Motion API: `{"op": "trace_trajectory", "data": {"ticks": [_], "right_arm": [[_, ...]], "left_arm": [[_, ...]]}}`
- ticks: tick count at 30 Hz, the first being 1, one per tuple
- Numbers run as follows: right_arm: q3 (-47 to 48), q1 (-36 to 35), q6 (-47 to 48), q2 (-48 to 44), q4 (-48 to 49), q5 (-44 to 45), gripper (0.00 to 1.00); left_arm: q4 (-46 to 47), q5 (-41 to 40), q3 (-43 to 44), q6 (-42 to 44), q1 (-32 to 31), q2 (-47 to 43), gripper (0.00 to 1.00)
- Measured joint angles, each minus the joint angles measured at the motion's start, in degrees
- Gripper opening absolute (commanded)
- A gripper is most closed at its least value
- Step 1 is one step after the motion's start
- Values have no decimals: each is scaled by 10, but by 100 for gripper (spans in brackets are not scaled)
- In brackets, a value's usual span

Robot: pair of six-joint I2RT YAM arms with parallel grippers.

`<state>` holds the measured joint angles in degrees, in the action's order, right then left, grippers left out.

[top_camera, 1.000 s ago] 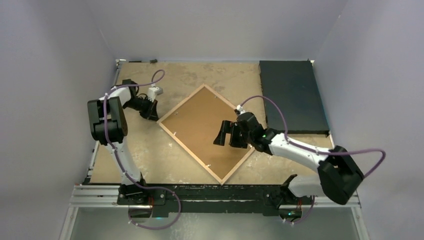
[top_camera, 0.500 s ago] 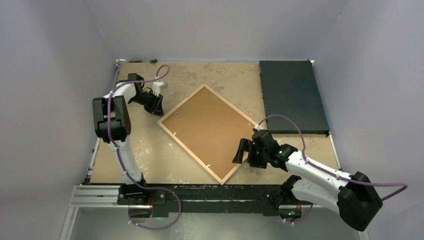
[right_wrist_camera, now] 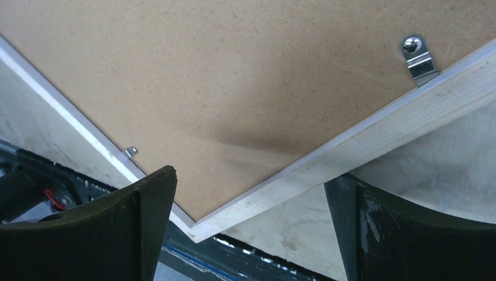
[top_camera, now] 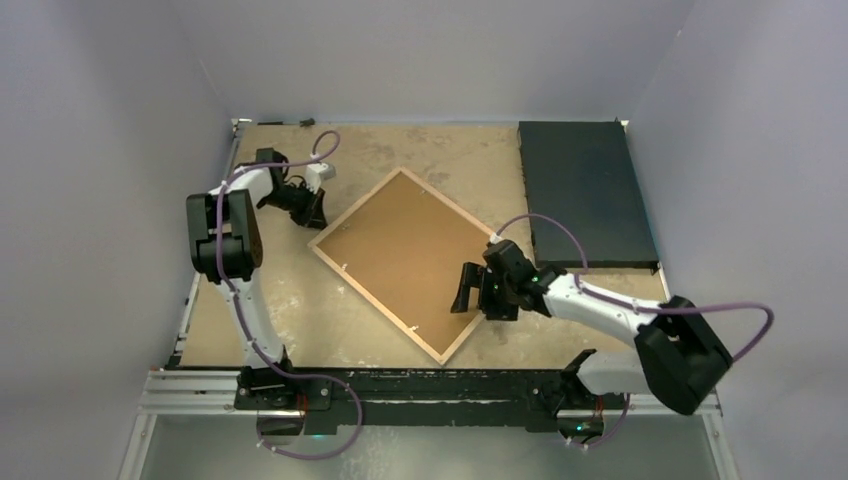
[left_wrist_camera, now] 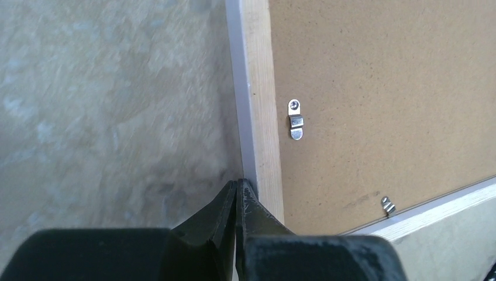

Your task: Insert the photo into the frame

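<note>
The frame (top_camera: 356, 206) is laid face down on the table (top_camera: 300, 310), turned cornerwise, with its light wood back upward. A brown backing board (top_camera: 400, 255) is seated inside it, and small metal clips (left_wrist_camera: 296, 120) are seen along the board's edge. The photo itself is not seen in any view; whether it already lies under the board cannot be told.

The left gripper (top_camera: 312, 215) is shut tight with nothing held, its tips set against the outer edge of the frame near the left corner. The right gripper (top_camera: 468, 290) is spread wide, and the frame's right edge near its near corner is seen between the fingers (right_wrist_camera: 140, 222).

Several slips are judged possible from here. The frame could be shoved across the table if the shut left gripper is pressed harder against the rim. If the right gripper is closed on the edge and raised, the frame could be tilted, and the board could be shaken loose should the clips not be fastened. The black mat (top_camera: 580, 190) at the far right could also be struck.
</note>
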<state>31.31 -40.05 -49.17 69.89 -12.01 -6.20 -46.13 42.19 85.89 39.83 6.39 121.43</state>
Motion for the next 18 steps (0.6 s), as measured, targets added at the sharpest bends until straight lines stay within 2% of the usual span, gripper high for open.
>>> {"op": "trace_trajectory", "data": {"ticks": [6, 11, 18], "right_arm": [[103, 4, 45, 124, -8, 3, 99], [202, 16, 98, 220, -19, 32, 99], [327, 88, 174, 331, -5, 96, 99]], "left_arm": [[-3, -27, -42, 64, 43, -36, 0], [1, -80, -97, 116, 70, -84, 0], [-30, -91, -144, 158, 70, -116, 1]]}}
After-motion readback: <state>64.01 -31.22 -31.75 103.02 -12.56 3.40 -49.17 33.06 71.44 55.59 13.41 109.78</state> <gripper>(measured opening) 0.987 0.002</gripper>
